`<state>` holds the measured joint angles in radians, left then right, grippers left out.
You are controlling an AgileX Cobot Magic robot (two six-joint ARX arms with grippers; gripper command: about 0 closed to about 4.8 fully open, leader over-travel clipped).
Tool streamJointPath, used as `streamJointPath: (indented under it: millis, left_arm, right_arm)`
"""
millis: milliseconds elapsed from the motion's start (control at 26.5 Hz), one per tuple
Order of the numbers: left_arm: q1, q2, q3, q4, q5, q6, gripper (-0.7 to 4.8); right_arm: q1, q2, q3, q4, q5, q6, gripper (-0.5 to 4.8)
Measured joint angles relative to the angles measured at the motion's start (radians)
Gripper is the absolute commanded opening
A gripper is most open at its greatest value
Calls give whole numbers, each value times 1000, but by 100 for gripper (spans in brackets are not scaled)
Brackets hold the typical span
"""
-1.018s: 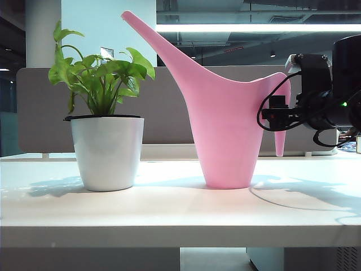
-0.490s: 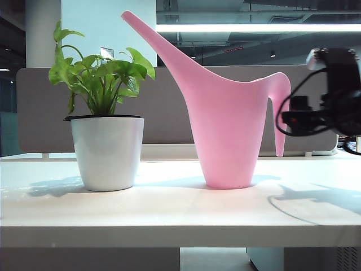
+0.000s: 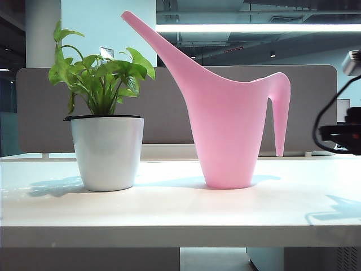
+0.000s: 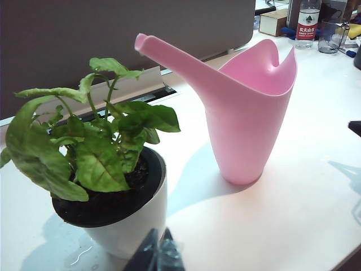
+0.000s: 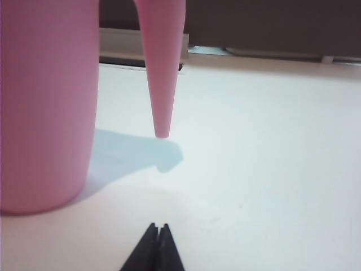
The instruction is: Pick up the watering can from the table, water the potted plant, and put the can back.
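The pink watering can (image 3: 225,130) stands upright on the white table (image 3: 169,209), its spout pointing over the potted plant (image 3: 107,141) to its left. Nothing holds the can. My right gripper (image 5: 157,227) is shut and empty, low over the table a short way back from the can's hanging handle tip (image 5: 162,84). The right arm (image 3: 345,132) shows only at the right edge of the exterior view. My left gripper (image 4: 159,234) is shut and empty, high up to the left of the white pot (image 4: 132,226), with the can (image 4: 248,113) beyond it.
A grey divider panel (image 3: 169,113) runs behind the table. In the left wrist view a water bottle (image 4: 307,22), a glass (image 4: 331,35) and a small box (image 4: 274,21) stand at the far corner. Drops of water (image 4: 79,257) lie beside the pot.
The right arm has drawn back to the right, away from the can's handle, and is now almost out of the exterior view. The can and the plant have not moved.
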<state>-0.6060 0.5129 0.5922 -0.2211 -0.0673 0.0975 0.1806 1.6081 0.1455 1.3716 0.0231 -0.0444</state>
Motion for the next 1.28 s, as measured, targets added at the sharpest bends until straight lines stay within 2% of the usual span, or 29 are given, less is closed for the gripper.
streamJointPath:
  millis: [603, 830, 905, 981, 1131, 1282]
  left_arm:
    - [0, 0, 0, 0, 0, 0, 4]
    - [0, 0, 0, 0, 0, 0, 4]
    - [0, 0, 0, -1, 0, 0, 4]
    - [0, 0, 0, 0, 0, 0, 4]
    - [0, 0, 0, 0, 0, 0, 4]
    - [0, 0, 0, -1, 0, 0, 4]
  right_arm:
    - [0, -84, -107, 0, -5, 54, -6]
    - [0, -294, -140, -14, -2, 64, -6]
    - [0, -396, -140, -96, -2, 68, -6]
    - [0, -570, -139, -287, -1, 75, -6]
    - [0, -818, -138, -545, 0, 75, -6]
    - [1, -1104, -138, -888, 6, 74, -6]
